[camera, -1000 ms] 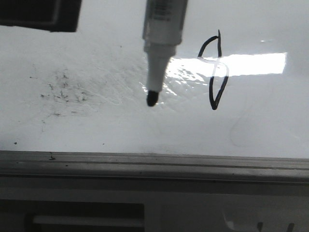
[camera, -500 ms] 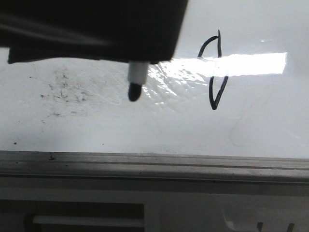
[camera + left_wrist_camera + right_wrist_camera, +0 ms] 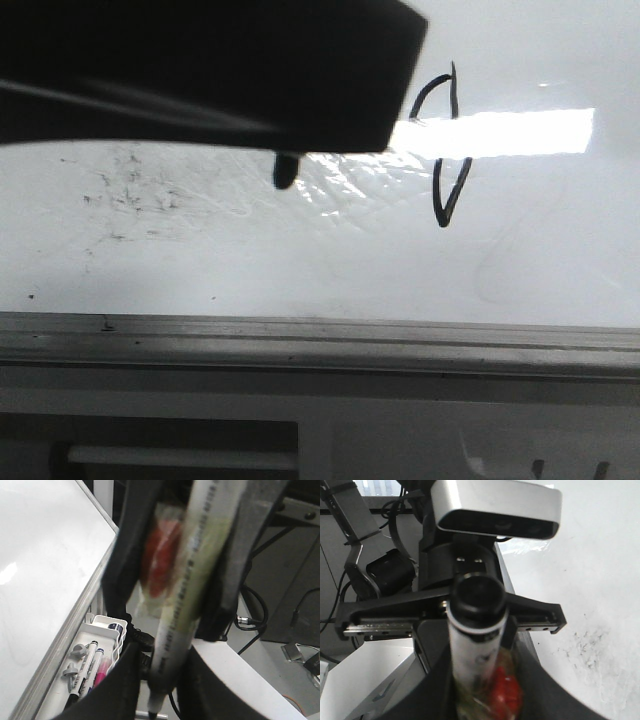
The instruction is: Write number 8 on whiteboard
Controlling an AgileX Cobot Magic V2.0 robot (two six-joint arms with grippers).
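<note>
The whiteboard (image 3: 300, 270) fills the front view. The number 8 (image 3: 445, 150), a thin black lopsided line, sits at its upper right, partly washed out by glare. A dark gripper body (image 3: 200, 70) covers the top left, and only the marker's black tip (image 3: 285, 172) shows below it, left of the 8. My right gripper (image 3: 485, 680) is shut on the marker (image 3: 475, 645) at a red-padded wrap. My left gripper (image 3: 160, 680) has its fingers on either side of the marker's (image 3: 175, 630) tip end, with a gap on one side.
The board's grey metal frame (image 3: 320, 335) runs along its lower edge. Black smudge specks (image 3: 130, 190) lie at the board's left. A white tray (image 3: 107, 625) beside the board holds spare markers (image 3: 82, 672). Cables and stand parts sit beyond the board's edge.
The dark gripper body has come across the top of the front view and now hides the marker's barrel. The marker tip has moved left and up, away from the 8.
</note>
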